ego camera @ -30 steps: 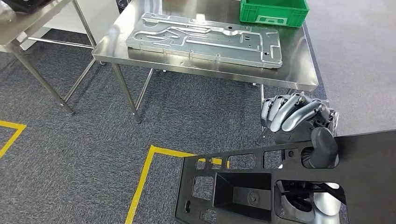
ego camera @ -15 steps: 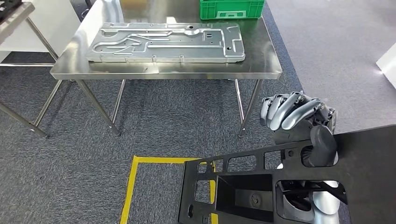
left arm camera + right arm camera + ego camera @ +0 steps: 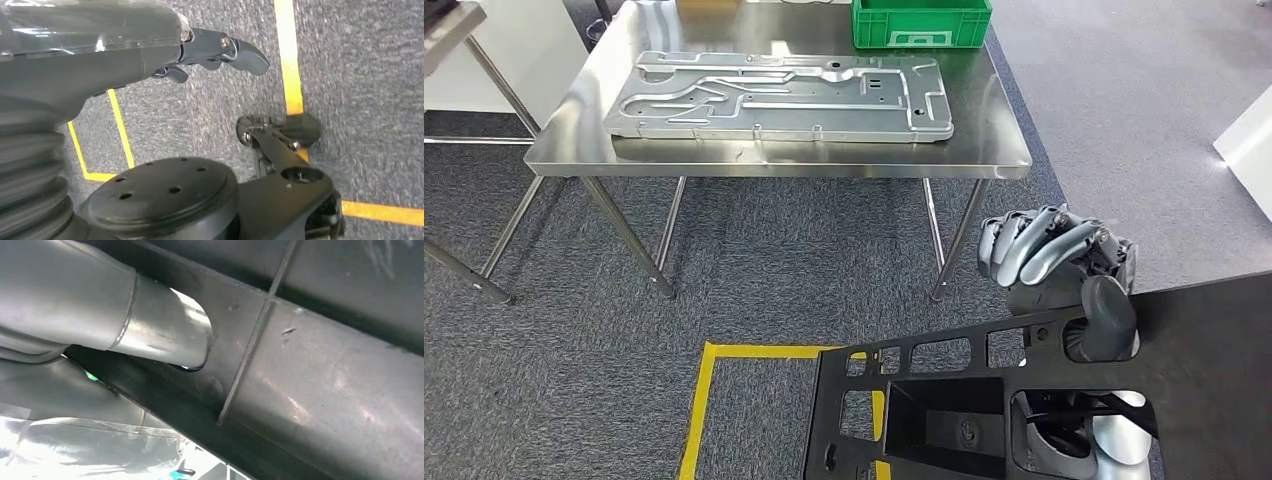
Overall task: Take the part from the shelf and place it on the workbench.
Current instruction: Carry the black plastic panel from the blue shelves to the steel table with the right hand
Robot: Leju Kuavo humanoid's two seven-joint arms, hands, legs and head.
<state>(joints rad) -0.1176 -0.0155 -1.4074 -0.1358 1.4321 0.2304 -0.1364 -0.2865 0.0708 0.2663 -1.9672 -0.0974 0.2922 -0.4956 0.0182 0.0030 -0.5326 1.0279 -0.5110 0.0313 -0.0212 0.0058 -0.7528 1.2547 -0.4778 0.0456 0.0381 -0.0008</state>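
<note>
My right hand (image 3: pixel 1064 280) grips the top edge of a large black plastic part (image 3: pixel 944 400) with several cut-outs, held low in front of me in the head view. In the right wrist view my thumb (image 3: pixel 165 325) goes through a cut-out in the part's ribbed black surface (image 3: pixel 325 365). The steel workbench (image 3: pixel 989 155) stands ahead across grey carpet, apart from the part. My left hand (image 3: pixel 150 55) hangs over the floor, its fingers (image 3: pixel 240 50) stretched out with nothing in them.
A big silver stamped metal plate (image 3: pixel 774 95) covers most of the workbench, and a green crate (image 3: pixel 919 22) stands at its far right. Yellow floor tape (image 3: pixel 699 400) marks the carpet before me. Another table's legs (image 3: pixel 464 270) stand at the left.
The whole view has turned: the workbench now sits squarer in front of me. My right hand and the black part keep their place in the picture.
</note>
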